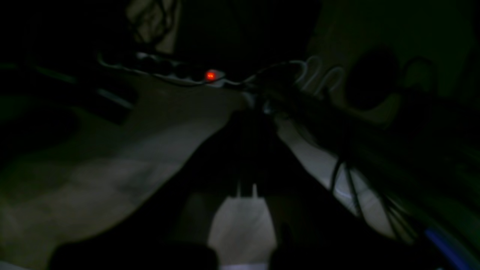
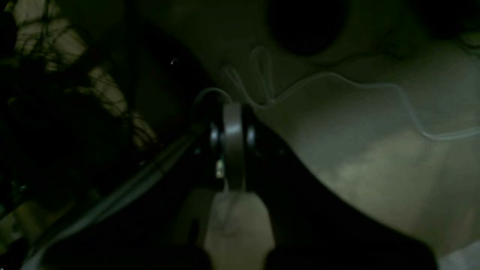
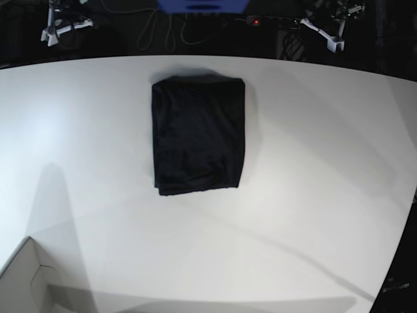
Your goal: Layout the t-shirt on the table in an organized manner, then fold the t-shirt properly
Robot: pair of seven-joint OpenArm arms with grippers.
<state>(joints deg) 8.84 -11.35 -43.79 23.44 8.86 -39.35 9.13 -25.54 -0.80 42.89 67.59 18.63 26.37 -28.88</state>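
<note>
Beyond the far edge: dark floor [image 3: 117,39], looped pale cables [image 3: 163,29], a power strip [image 3: 260,21] glowing red, the two grippers.

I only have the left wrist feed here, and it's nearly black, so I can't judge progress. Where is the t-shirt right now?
Observer: In the base view, the t-shirt lies folded into a compact rectangle on the table, toward its far edge.
Operator: Is either arm over it?
Observer: No. Both arms are beyond the far edge; nothing covers the shirt.
Operator: What does the right wrist camera show?
Observer: The right gripper with its fingers together and nothing between them, dim floor and a pale cable behind it.
Operator: Anything else on the table?
Observer: A white box at the near corner, well apart from the shirt.
</note>
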